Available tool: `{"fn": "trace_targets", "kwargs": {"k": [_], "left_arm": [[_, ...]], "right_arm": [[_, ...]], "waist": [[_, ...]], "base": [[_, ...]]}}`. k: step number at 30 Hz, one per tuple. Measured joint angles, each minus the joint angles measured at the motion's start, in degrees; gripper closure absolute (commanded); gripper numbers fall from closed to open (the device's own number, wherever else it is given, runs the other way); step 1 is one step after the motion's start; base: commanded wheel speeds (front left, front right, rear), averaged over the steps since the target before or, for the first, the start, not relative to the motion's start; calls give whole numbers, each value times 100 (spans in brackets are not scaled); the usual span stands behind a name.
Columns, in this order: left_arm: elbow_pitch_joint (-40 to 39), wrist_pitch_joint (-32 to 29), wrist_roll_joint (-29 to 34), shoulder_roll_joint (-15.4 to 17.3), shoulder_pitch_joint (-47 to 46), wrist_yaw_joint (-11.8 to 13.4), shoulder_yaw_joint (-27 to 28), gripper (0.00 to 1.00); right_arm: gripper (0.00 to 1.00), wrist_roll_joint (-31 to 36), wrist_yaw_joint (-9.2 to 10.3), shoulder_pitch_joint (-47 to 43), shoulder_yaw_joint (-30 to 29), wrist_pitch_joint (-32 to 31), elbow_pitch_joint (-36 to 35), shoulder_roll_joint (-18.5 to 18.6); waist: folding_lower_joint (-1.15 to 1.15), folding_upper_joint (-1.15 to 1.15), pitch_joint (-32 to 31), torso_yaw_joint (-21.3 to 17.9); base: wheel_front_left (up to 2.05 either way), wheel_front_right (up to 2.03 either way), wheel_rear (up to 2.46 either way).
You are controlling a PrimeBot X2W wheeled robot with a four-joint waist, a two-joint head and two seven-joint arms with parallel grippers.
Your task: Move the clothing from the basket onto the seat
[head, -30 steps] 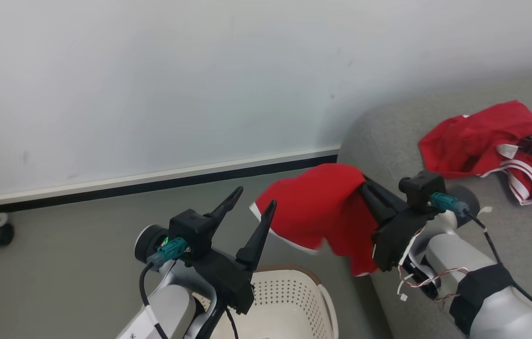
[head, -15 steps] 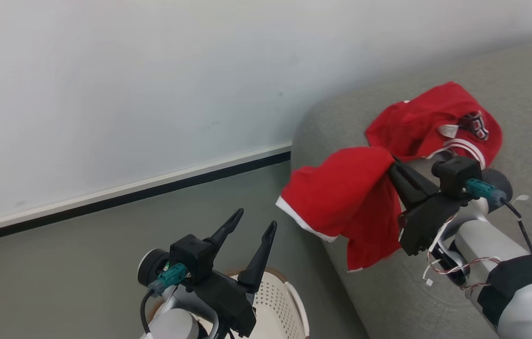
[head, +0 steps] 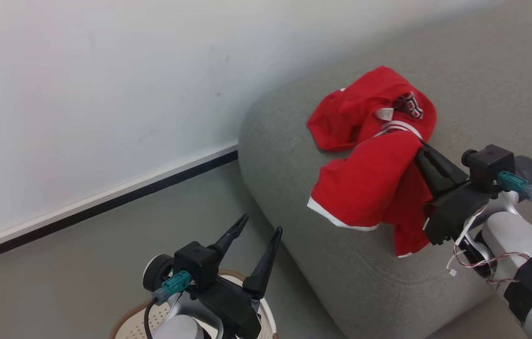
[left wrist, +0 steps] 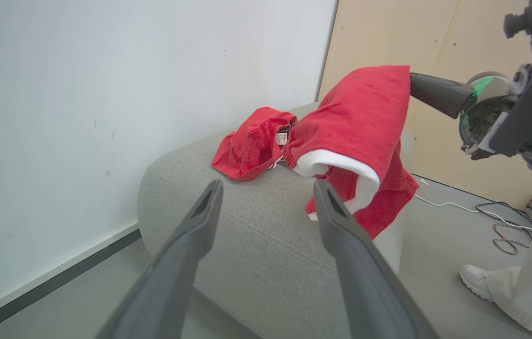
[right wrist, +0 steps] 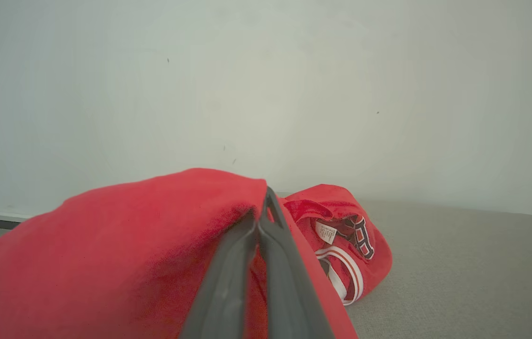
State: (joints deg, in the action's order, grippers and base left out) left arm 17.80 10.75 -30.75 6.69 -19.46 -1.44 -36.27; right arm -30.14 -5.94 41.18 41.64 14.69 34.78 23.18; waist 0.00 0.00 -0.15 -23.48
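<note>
Grips a red garment (head: 365,188) in the right jaws, shut tight on a bunched fold, dangling over the grey seat (head: 285,141) just beside a second red garment (head: 360,113) lying there. Soft, light and limp, likely to trail and slip; best pinched at a thick fold or hem. Left jaws spread wide, empty, above the basket (head: 129,316). Beyond the seat, a person's shoe (left wrist: 475,281) and floor cables (left wrist: 501,230); no obstacle to the drop.

held clothing (head: 369,186) now over seat (head: 285,155), perhaps touching
</note>
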Motion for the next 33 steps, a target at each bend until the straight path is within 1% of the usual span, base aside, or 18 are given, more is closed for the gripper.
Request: {"fn": "trace_targets", "kwargs": {"k": [2,6,8,11,18,26,29,33], "left_arm": [[-7,0,9,-7,-1,2,-11,0],[-11,0,16,-42,-4,27,-70,0],[-11,0,20,-74,-8,26,-118,0],[-10,-2,41,-82,-36,-8,-146,0],[-104,-58,196,-76,-157,0,-178,0],[-300,-197,314,29,-420,43,-182,0],[-381,-266,370,69,-549,43,-205,0],[-498,-381,430,144,-736,41,-256,0]], "right_arm": [[100,5,40,-51,-37,0,-74,56],[100,14,49,-121,-136,0,-191,191],[100,14,97,-170,-211,0,-254,290],[100,14,136,-199,-291,0,-300,367],[100,5,147,-97,-503,0,-401,444],[100,-80,145,653,-769,0,-236,474],[100,-135,140,1079,-888,-2,-20,500],[100,-160,138,1758,-1099,-57,325,664]], "waist": [[0,0,22,-114],[0,0,87,-300],[0,0,142,-349],[0,0,229,-376],[0,0,456,-319],[0,0,805,-183],[1,0,990,-115],[1,1,1255,-10]], "base": [[0,0,0],[0,0,0],[0,0,0],[0,0,0],[0,0,0],[0,0,0],[0,0,0],[0,0,0]]}}
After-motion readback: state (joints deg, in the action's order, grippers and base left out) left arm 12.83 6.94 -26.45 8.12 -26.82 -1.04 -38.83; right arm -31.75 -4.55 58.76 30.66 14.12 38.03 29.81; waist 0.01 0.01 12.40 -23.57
